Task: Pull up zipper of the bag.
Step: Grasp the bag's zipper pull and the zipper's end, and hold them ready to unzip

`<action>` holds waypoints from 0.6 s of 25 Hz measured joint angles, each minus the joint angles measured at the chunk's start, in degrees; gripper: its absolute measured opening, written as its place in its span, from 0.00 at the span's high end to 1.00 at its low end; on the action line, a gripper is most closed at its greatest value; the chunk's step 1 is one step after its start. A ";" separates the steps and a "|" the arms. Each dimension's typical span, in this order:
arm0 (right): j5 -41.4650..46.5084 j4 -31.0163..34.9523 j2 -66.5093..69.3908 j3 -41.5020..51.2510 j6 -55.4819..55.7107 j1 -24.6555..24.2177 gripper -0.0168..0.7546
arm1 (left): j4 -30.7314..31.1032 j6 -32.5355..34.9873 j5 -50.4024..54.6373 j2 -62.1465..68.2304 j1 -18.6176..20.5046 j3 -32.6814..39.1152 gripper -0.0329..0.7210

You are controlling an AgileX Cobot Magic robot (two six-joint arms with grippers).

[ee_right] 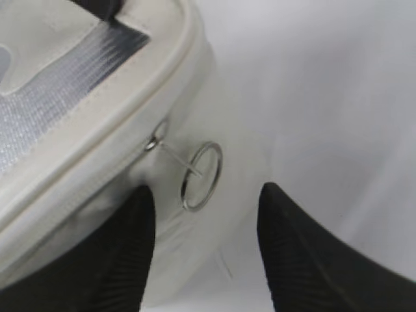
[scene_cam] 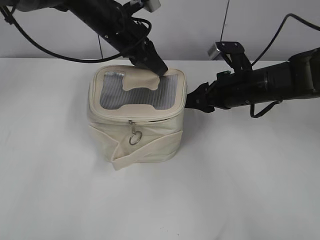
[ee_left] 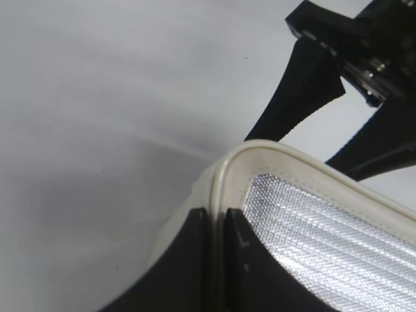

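The cream bag stands mid-table, its grey mesh lid facing up. The zipper runs round the lid's rim. One silver slider with a ring pull hangs at the front. My left gripper is at the lid's back edge. In the left wrist view it is shut on the lid's rim piping. My right gripper is at the bag's right side. In the right wrist view it is open, and a second slider and its ring pull lie just beyond its fingertips, untouched.
The bag stands on a white table with a grey wall behind it. A wide strap band wraps the bag's body. The right gripper's fingers also show in the left wrist view, beyond the lid corner.
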 joint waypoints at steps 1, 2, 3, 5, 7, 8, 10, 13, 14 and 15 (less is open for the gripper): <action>0.00 0.00 0.54 -0.62 0.00 0.00 0.50 | 0.00 0.00 0.00 0.00 0.00 0.00 0.91; 0.00 0.00 0.94 -1.15 0.00 0.00 0.55 | 0.00 0.00 0.00 0.00 0.00 0.00 0.91; 0.05 0.07 1.33 -1.73 0.00 0.00 0.62 | 0.00 0.00 0.00 0.00 0.00 0.00 0.91; 0.05 0.33 1.64 -2.63 0.00 0.00 0.80 | 0.00 0.00 0.00 0.00 0.00 0.00 0.91; 0.17 0.40 1.64 -2.90 0.64 0.00 0.94 | 0.06 0.00 -0.05 0.00 0.00 0.00 0.91; 0.17 -0.06 1.64 -2.90 1.76 0.00 0.96 | 0.12 0.00 -0.10 0.00 0.00 0.00 0.91; 0.31 -2.59 1.58 -2.90 5.70 0.00 0.97 | 0.18 0.00 -0.23 0.00 0.00 0.00 0.91; 1.07 -7.50 0.04 -1.03 9.85 0.00 0.97 | 0.35 -0.32 -0.41 0.00 0.00 0.00 0.91; 1.12 -8.17 -1.03 0.35 10.39 0.00 0.97 | 0.71 -0.81 -0.63 0.00 0.00 0.00 0.91; 1.00 -8.39 -2.25 1.94 10.78 0.00 0.97 | 0.97 -1.19 -0.70 0.00 -0.06 0.00 0.91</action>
